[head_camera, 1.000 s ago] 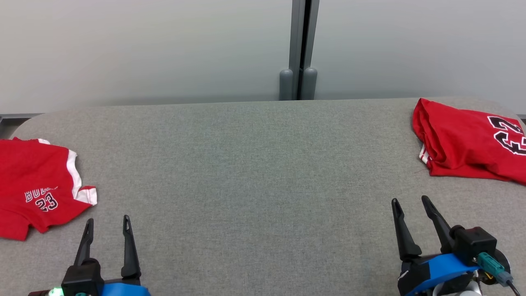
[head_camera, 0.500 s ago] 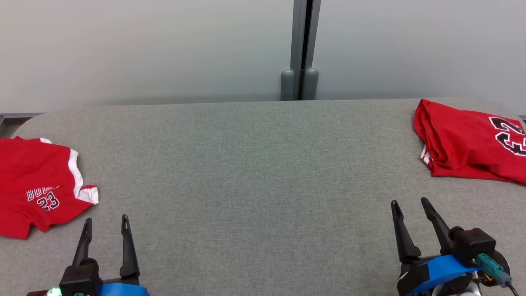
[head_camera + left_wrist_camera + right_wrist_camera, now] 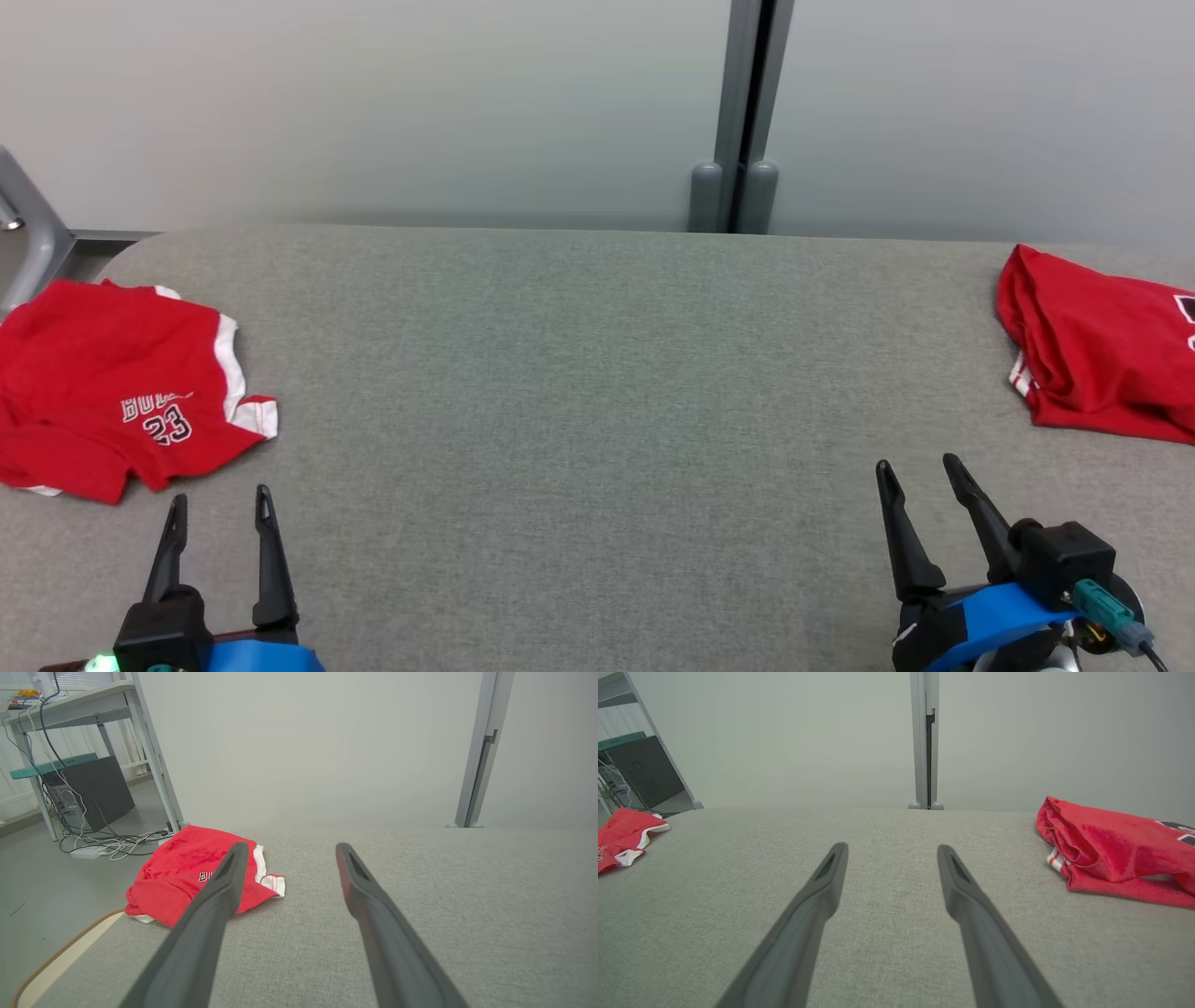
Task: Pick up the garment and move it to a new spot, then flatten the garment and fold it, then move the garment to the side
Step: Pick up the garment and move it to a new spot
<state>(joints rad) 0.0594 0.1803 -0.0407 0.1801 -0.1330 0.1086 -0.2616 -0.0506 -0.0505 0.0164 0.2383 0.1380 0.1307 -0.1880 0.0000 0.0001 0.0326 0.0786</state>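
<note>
A red garment (image 3: 112,383) with white trim and "23" lies crumpled at the left end of the grey padded table (image 3: 597,373). My left gripper (image 3: 220,496) is open just short of it, empty. In the left wrist view the garment (image 3: 187,863) sits ahead and left of that gripper (image 3: 290,846). A second red garment (image 3: 1102,364) lies bunched at the far right, cut by the picture edge. My right gripper (image 3: 915,461) is open and empty, near and left of it. The right wrist view has this gripper (image 3: 892,846) over bare table, with one red garment (image 3: 1111,849) at the right and the other (image 3: 621,826) at far left.
A pale wall with a grey post (image 3: 742,112) runs behind the table. Off the table's left end stand a metal desk leg (image 3: 154,756), a dark computer tower (image 3: 98,791) and cables (image 3: 112,842) on the floor. The table's rounded left edge (image 3: 70,947) is close to the left gripper.
The whole head picture has shifted right, so the camera has turned left. More of the left garment shows, less of the right one. Both grippers stay open, the garments lie unmoved.
</note>
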